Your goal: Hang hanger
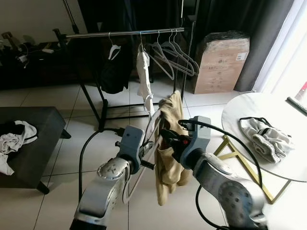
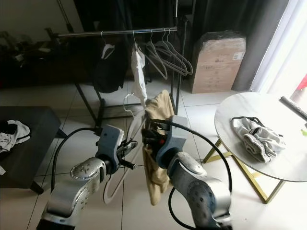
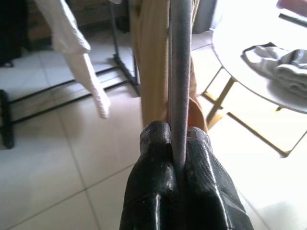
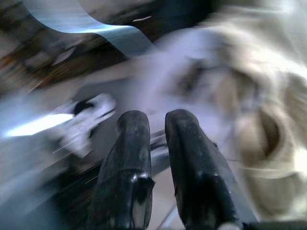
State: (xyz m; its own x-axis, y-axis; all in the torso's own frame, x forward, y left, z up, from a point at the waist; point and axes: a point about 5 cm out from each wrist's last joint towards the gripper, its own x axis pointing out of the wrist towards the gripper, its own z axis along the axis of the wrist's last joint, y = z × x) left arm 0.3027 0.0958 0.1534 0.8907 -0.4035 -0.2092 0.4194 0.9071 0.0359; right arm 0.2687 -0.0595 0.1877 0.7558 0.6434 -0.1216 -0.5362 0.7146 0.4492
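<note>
A tan garment (image 1: 169, 158) drapes over a grey hanger (image 3: 180, 81) at frame centre. Black fingers (image 3: 156, 191) pinch it. Upper centre, a silver rail (image 1: 129, 33) carries a white top (image 1: 143, 76). At right, a white marble table (image 1: 268, 108) on gold legs.

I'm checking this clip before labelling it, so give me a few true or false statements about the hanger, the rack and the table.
1. The left tool is shut on the hanger. True.
2. Tan clothing hangs from the hanger that the robot holds. True.
3. The rail of the clothes rack is bare. False: it carries a black garment, a white garment and several bare hangers.
4. The round table has grey and white clothing lying on it. True.
5. The cardboard box stands on the round table. False: it stands on the floor by the dark curtain.
</note>
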